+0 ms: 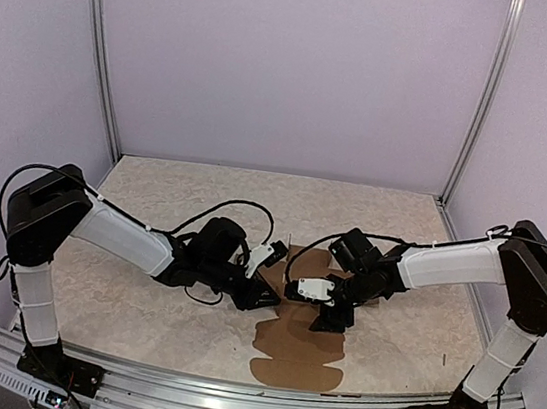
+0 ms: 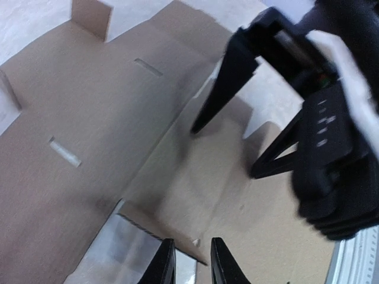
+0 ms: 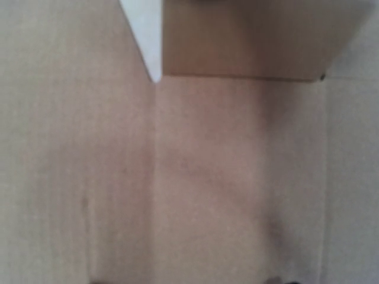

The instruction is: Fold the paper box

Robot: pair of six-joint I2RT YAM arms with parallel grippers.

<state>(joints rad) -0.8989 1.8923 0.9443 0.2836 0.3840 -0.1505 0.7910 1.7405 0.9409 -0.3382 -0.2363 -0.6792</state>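
Left arm [image 1: 128, 236] and right arm [image 1: 442, 265] crowd the paper box [image 1: 298, 364] (flap [image 2: 92, 18] upright); far table [image 1: 274, 200] free.

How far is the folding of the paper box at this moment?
Only begun. Done: one small flap stands up; the paper box otherwise lies mostly flat. In hand: the open right hand rests its fingertips on a panel, the left hand sits at the sheet's edge, fingers close together. Left: raising the walls and closing them.

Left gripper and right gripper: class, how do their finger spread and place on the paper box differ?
The left gripper has fingers almost together; the right gripper has them spread wide. Left sits at the paper box edge; right points down onto a panel. Both have black fingers.
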